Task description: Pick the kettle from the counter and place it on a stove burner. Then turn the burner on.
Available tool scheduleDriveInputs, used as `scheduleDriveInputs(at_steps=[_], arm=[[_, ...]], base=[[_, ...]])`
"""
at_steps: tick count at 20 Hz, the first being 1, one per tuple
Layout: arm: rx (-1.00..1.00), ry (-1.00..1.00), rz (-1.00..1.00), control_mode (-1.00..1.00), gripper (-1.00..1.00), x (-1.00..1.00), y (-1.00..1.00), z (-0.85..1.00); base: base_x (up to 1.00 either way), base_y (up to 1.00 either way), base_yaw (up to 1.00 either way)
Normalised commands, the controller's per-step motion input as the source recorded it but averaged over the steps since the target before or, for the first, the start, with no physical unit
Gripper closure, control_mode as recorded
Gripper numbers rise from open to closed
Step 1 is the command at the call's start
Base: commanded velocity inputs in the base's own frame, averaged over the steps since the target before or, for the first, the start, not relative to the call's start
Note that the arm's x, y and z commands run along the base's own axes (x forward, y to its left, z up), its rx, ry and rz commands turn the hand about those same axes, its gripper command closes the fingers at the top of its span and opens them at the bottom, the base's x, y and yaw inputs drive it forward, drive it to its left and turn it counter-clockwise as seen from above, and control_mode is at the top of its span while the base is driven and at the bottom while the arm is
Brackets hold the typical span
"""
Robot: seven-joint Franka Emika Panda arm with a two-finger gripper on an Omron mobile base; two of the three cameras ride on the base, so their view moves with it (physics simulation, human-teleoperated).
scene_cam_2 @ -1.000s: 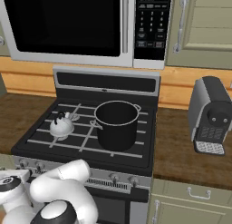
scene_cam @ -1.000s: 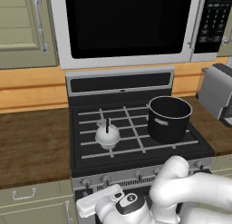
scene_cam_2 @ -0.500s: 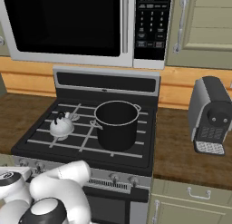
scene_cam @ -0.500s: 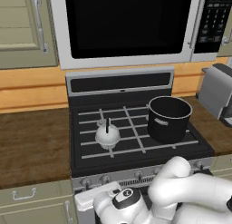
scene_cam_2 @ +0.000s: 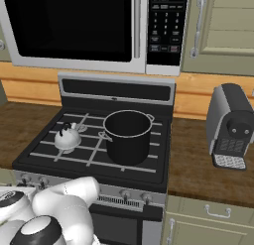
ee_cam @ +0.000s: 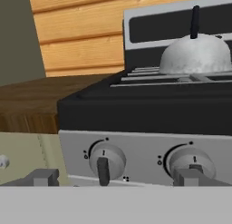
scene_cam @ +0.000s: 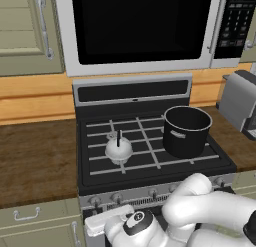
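The small white-silver kettle [scene_cam: 118,149] [scene_cam_2: 67,138] stands upright on the pale grate of the black stovetop [scene_cam: 150,166], over the front left stove burner, which it hides. From the hand view the kettle [ee_cam: 195,55] rises above the stove's front edge. My gripper [ee_cam: 117,178] is open and empty, low in front of the stove's control panel. One knob [ee_cam: 103,160] sits between its fingertips [ee_cam: 43,177], and a second knob [ee_cam: 190,163] lies by the other tip. The dark wood counter [scene_cam: 35,158] flanks the stove.
A big black pot [scene_cam: 186,131] [scene_cam_2: 127,136] stands on the right side of the stovetop. A grey coffee machine [scene_cam_2: 231,126] sits on the right counter. A microwave [scene_cam: 140,26] hangs above the stove. Cabinet fronts with silver handles [scene_cam_2: 218,212] run below the counter.
My wrist has edged slightly to the left in front of the stove. The kettle and the pot have not moved, and the gripper stays open.
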Motion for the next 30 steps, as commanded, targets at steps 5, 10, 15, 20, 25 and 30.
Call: scheduleDriveInputs(at_steps=[5,10,15,20,25,30], arm=[[0.0,0.0,0.0,-1.0,-1.0,0.15,0.0,-0.13],[0.0,0.03,0.0,-1.0,-1.0,0.36,0.0,0.0],[0.0,0.01,0.0,-1.0,-1.0,0.24,0.04,-0.07],[0.0,0.0,0.0,-1.0,-1.0,0.03,0.09,-0.13],[0.0,0.0,0.0,-1.0,-1.0,0.0,0.14,-0.18],[0.0,0.0,0.0,-1.0,-1.0,0.01,0.11,-0.02]], base=[[0.0,0.0,0.0],[0.0,0.0,0.0],[0.0,0.0,0.0],[0.0,0.0,0.0],[0.0,0.0,0.0],[0.0,0.0,0.0]])
